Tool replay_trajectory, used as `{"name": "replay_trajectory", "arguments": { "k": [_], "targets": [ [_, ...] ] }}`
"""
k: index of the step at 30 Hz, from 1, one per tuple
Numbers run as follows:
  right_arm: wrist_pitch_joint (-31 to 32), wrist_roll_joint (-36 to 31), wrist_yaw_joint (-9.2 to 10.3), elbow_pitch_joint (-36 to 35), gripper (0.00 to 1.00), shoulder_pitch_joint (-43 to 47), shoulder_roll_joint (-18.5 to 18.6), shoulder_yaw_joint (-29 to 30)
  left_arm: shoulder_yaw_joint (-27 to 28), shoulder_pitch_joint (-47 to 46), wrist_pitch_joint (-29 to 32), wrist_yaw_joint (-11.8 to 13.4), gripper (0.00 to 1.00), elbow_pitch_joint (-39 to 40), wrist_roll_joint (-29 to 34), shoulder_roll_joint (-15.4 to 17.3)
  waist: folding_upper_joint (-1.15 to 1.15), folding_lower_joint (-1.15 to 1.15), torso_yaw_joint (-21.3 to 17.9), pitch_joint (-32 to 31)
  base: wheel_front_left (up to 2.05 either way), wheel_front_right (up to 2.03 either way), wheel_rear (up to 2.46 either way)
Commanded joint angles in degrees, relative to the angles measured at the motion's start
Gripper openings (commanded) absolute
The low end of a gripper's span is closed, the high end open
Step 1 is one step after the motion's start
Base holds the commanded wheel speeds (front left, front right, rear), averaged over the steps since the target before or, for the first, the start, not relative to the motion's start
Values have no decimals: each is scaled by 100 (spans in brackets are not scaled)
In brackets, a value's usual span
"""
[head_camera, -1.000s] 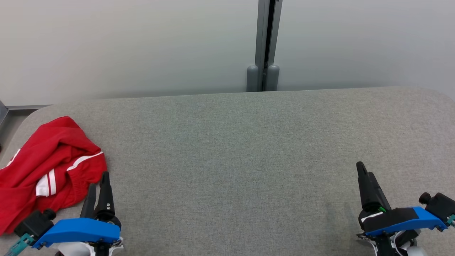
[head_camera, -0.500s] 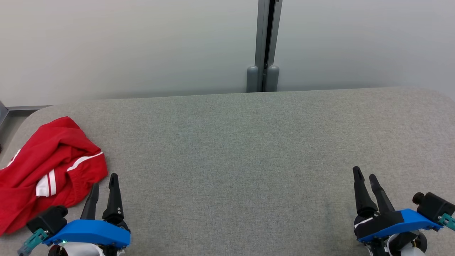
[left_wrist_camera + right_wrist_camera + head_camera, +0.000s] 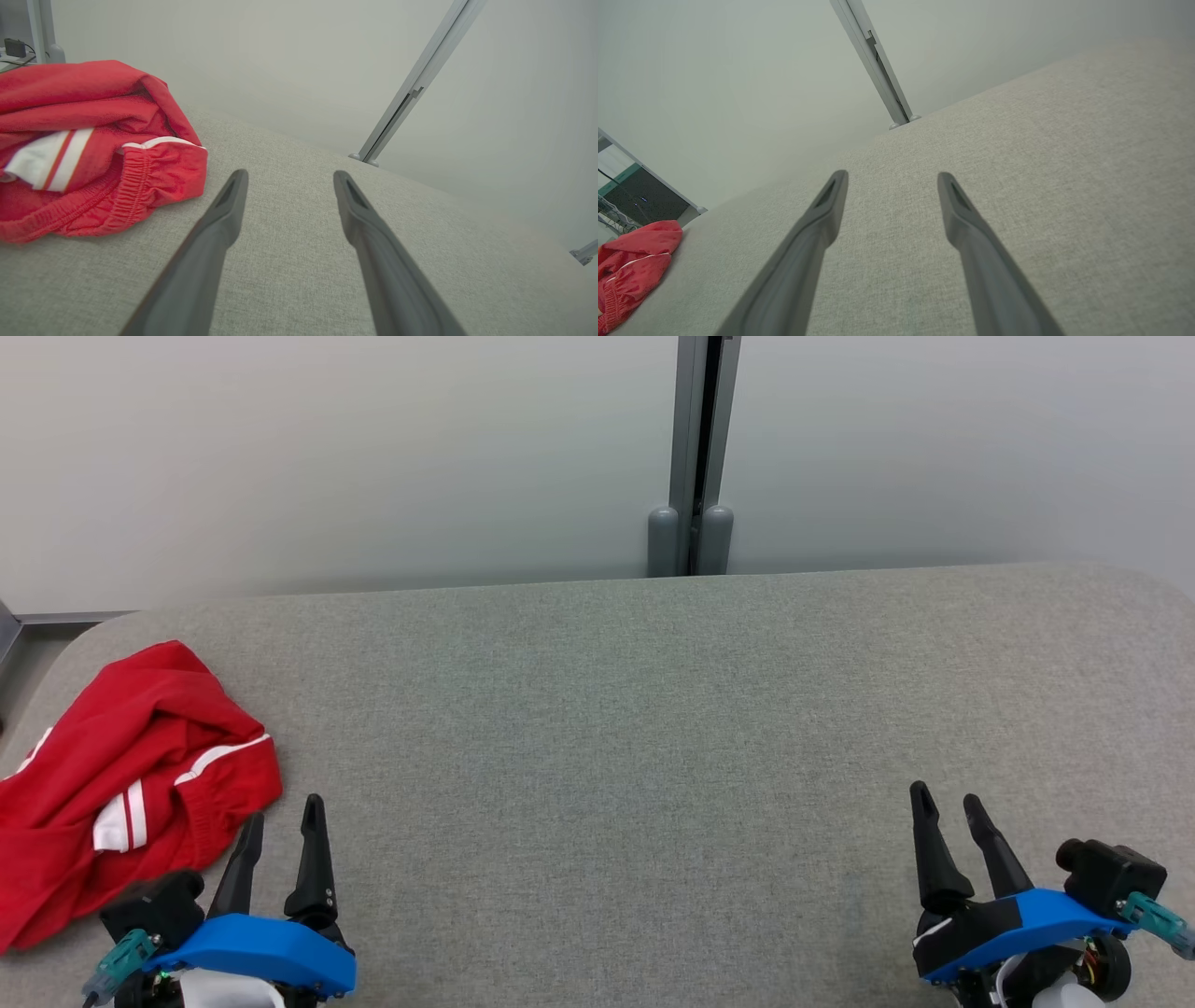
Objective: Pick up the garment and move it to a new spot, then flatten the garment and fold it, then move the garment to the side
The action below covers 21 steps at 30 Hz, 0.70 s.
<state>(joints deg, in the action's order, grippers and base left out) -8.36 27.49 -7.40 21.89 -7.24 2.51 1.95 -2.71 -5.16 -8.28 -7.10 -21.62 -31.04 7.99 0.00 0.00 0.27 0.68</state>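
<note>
The garment [image 3: 121, 784] is a red piece with white stripes and an elastic hem, lying crumpled at the far left of the grey padded table [image 3: 653, 728]. My left gripper [image 3: 285, 812] stands open at the lower left, just right of the garment's hem and apart from it. The left wrist view has the garment [image 3: 84, 149] at its left, beside the empty open fingers [image 3: 224, 219]. At the lower right my right gripper [image 3: 943, 795] is open with nothing in it, far from the cloth. The right wrist view catches the garment [image 3: 630, 270] at its lower left corner.
A pale wall runs behind the table, with a grey vertical post [image 3: 695, 457] at its middle. The table's rounded left corner [image 3: 84, 635] lies just beyond the garment. Grey fabric stretches between the two grippers.
Both grippers have turned nearly in place near the bottom edge of the head view. The left one has stayed beside the garment's hem; the garment lies as before.
</note>
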Motion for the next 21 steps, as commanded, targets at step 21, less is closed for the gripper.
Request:
{"name": "replay_trajectory", "arguments": {
  "k": [21],
  "targets": [
    [-332,-1426,-13,141,100,-123,47,21,-85,-191,-340,-50,100,-319,1192,97,0,0,-8,0,0,0,0]
  ]
}}
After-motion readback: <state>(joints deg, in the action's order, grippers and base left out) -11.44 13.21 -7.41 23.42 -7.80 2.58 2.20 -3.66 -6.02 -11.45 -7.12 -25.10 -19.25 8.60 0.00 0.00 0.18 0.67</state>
